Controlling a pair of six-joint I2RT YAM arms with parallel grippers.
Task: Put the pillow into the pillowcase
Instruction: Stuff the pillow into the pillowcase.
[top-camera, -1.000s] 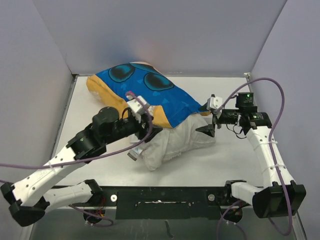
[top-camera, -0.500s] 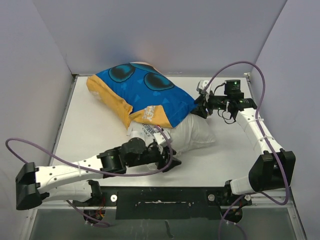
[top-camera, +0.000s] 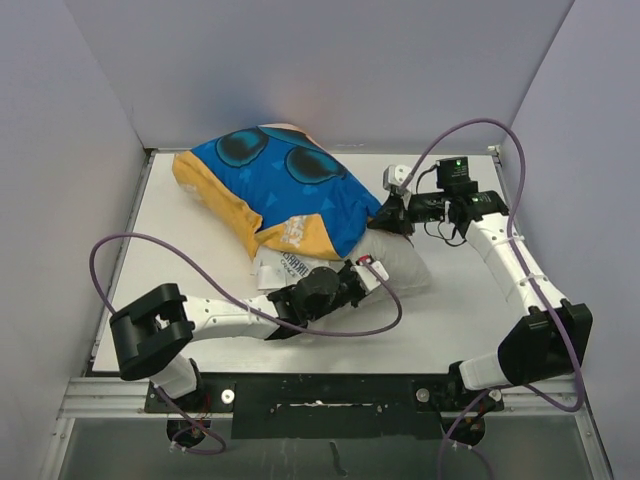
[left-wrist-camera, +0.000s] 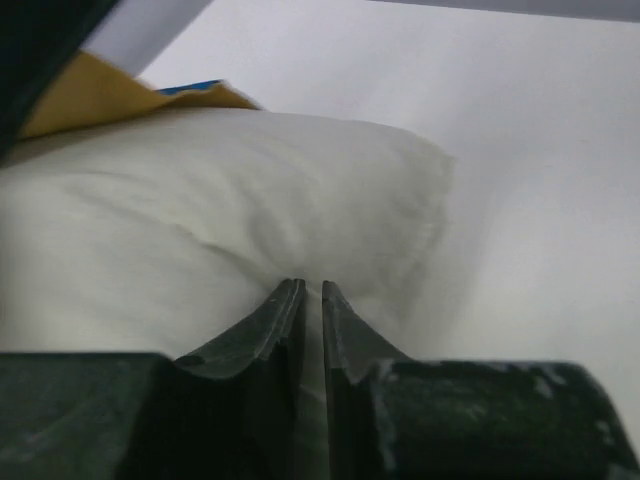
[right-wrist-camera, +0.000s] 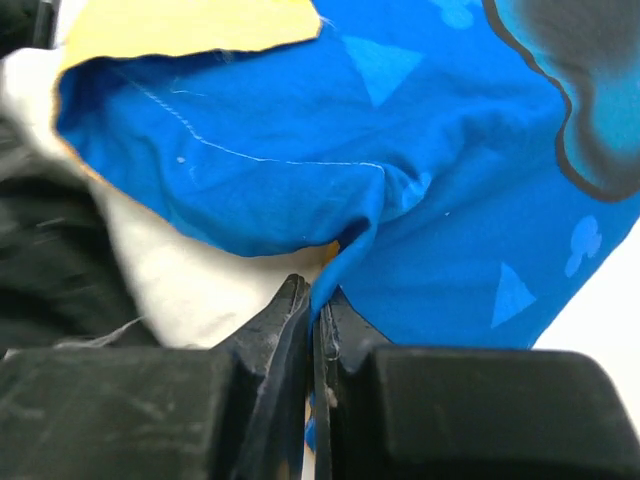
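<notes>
- Right claw (right-wrist-camera: 318, 290): closed tight on a fold of the pillowcase (right-wrist-camera: 450, 150) at its open hem. The blue cloth runs down between the two fingers. Judged purpose: to hold the mouth of the case up and keep it open.
- Left claw (left-wrist-camera: 311, 290): jaws nearly together, with only a thin slit between them. The tips are sunk into the white cover of the pillow (left-wrist-camera: 200, 200), which creases around them. None of that cover appears to be caught. Judged purpose: to push the exposed end inward.
- Pillow position: it lies on the bench (top-camera: 450, 320), near the middle, with its far portion under the pillowcase. The near end, which carries the printed logo, sticks out of the mouth toward the arms.
- Container and contents: the pillowcase lies printed side up and looks plump. Its mustard-yellow other side shows along the hem. It covers roughly the far half of the pillow. How deep the pillow sits inside is hidden.
- Task status, as a judgement: insertion is partly done. The protruding end has yet to be covered.
- Risk: the thin hem could slip from the right claw under tension.
</notes>
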